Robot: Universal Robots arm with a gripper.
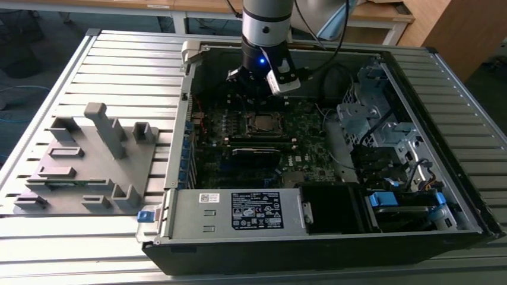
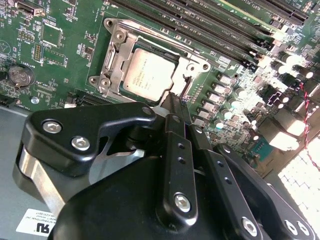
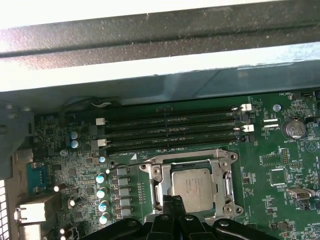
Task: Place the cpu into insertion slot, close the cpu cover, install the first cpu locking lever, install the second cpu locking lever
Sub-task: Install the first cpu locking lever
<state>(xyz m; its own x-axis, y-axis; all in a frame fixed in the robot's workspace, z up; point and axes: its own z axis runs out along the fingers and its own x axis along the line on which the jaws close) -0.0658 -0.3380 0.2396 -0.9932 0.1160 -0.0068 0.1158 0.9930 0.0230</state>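
Beside the cpu cover, your gripper hangs with fingers together on nothing; the cpu sits framed within it, its faint print unreadable.

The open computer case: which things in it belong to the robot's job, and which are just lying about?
Part of the job:
- gripper, at the socket's edge
- cpu, showing through the cover's cut-out
- cpu cover, framing the cpu

Just lying about:
- memory strips
- coin battery
- grey fixture plate, beside the case
- power supply box
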